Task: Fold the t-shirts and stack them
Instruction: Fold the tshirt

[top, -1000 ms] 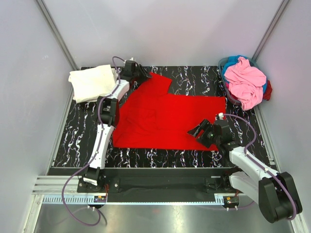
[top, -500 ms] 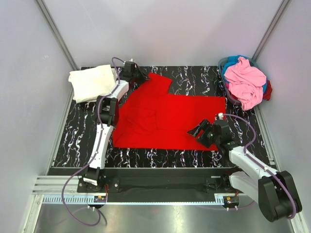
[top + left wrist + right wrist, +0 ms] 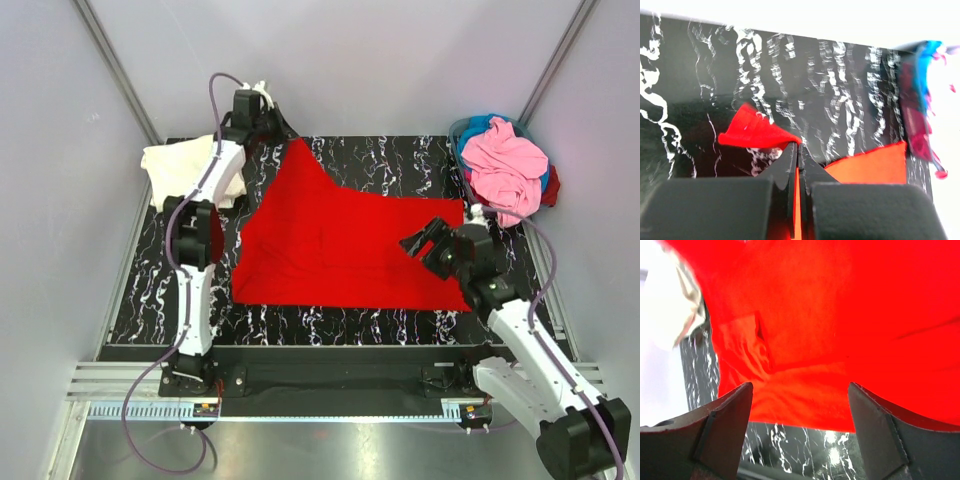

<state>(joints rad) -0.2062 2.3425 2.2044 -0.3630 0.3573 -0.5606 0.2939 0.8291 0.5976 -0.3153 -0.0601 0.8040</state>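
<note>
A red t-shirt point(image 3: 340, 245) lies spread on the black marbled table. My left gripper point(image 3: 277, 124) is at the far back left, shut on the shirt's far left sleeve corner, which it holds raised and stretched. In the left wrist view the jaws point(image 3: 799, 148) pinch red cloth point(image 3: 757, 134). My right gripper point(image 3: 424, 241) is open and empty above the shirt's right part. In the right wrist view point(image 3: 800, 388) the red shirt point(image 3: 815, 315) lies under the spread fingers. A folded cream t-shirt point(image 3: 185, 165) lies at the back left.
A basket point(image 3: 458, 150) with pink point(image 3: 505, 165) and blue clothes stands at the back right corner; it also shows in the left wrist view point(image 3: 920, 110). Grey walls close in the table on three sides. The cream shirt shows in the right wrist view point(image 3: 670, 305).
My left gripper has risen and moved back with the sleeve corner, pulling it taut. My right gripper has lifted and moved from the shirt's near right edge to farther right.
</note>
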